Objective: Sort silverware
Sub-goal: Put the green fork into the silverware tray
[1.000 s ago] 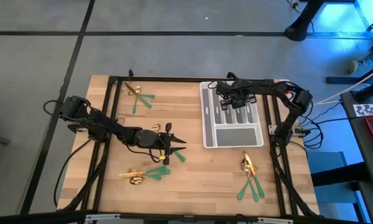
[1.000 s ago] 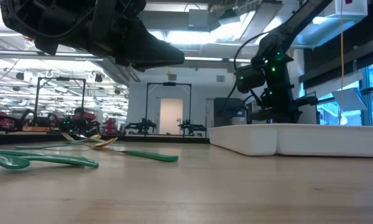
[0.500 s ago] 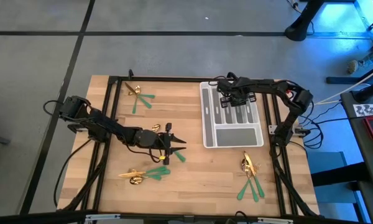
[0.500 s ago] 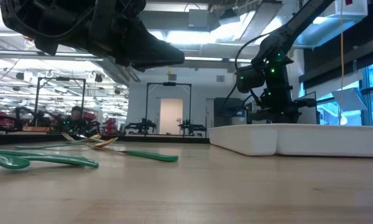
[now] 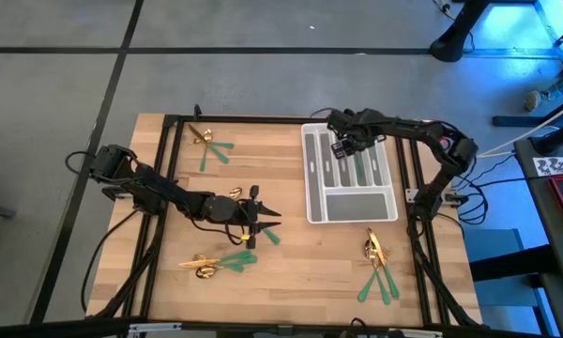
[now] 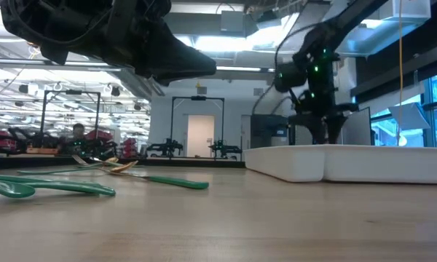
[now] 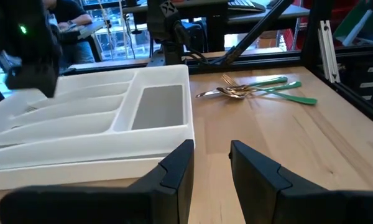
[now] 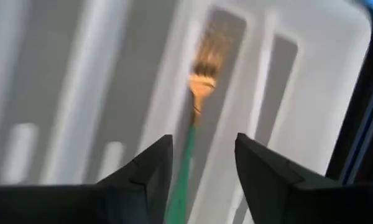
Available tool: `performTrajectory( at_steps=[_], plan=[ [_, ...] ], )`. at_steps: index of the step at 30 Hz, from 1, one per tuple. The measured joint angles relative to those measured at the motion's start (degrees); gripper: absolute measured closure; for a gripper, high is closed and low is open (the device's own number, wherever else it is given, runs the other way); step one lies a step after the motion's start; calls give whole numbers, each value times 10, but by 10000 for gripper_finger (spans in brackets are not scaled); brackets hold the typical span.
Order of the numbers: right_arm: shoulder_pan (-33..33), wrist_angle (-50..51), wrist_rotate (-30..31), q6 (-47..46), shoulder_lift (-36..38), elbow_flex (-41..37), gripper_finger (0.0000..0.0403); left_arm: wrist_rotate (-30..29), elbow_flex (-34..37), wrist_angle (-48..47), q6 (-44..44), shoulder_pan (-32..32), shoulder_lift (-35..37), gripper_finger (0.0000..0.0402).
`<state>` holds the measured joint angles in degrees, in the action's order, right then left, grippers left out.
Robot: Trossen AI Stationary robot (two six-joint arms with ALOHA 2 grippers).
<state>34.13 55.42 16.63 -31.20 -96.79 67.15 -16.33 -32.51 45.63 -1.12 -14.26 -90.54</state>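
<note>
A small fork with a shiny gold head and slim green handle is lying lengthwise in one of the long slots of the grey-white plastic slotted tray, and in the right wrist view it is showing between the two dark fingers with clear space on either side. The right claw is hovering over the far end of that tray with its fingers spread and nothing between them, so the step in hand looks like the release of one piece into its slot. No other green handles are showing in the neighbouring slots from above.

The rest of the silverware is lying on the wooden surface in loose clusters: a gold-and-green bunch near the far left corner, another at the near left, a third near the right front, just beyond the tray's near end, and some pieces under the left arm near the middle.

The left claw is poised over that middle cluster, its fingers parted a little with nothing visibly between them in its own wrist view.

Next, the right arm probably needs to lift clear of the tray and travel to the right-front cluster, where the overlapping handles will call for picking out a single piece by its handle.
</note>
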Motion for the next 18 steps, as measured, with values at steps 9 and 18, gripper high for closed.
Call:
performTrajectory(
  at_steps=[9, 18],
  plan=[
    [-193, -171, -16, 163, 74, -24, 230, -21, 0, -32, 59, -4, 19, 306],
    [-409, -580, -16, 237, 78, -190, 231, -175, 0, -385, 235, -38, 171, 306]
  ],
)
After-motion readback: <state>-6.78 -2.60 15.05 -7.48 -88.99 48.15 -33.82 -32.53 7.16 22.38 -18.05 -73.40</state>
